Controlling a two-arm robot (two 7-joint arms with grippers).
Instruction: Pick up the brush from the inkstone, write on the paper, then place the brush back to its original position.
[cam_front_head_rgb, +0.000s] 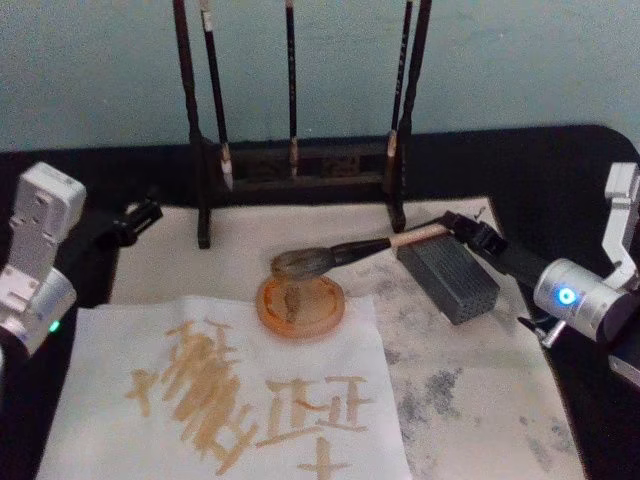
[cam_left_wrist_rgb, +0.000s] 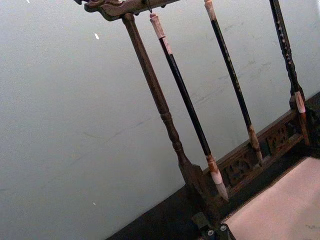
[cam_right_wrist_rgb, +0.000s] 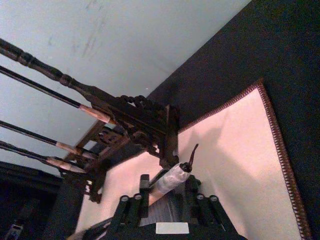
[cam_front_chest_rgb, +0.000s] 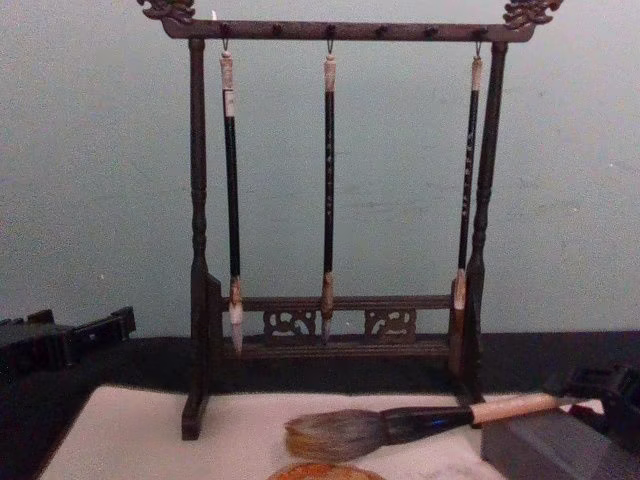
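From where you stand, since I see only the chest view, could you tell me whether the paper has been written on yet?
Observer: Yes. The head view shows brown strokes across the paper.
Operator: Thank you. Where do the bristles sit?
Observer: The brush lies with its bristles over the far rim of the orange dish.
Operator: And the right gripper?
Observer: The right gripper is at the handle's end, beside a grey block; I cannot tell whether it grips.

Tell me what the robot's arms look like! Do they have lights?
Yes. The left arm is white and boxy, with a small green light low on it and a black left gripper. The right arm has a silver rounded joint with a glowing blue ring light, a white link above, and a black right gripper with ribbed jaws.
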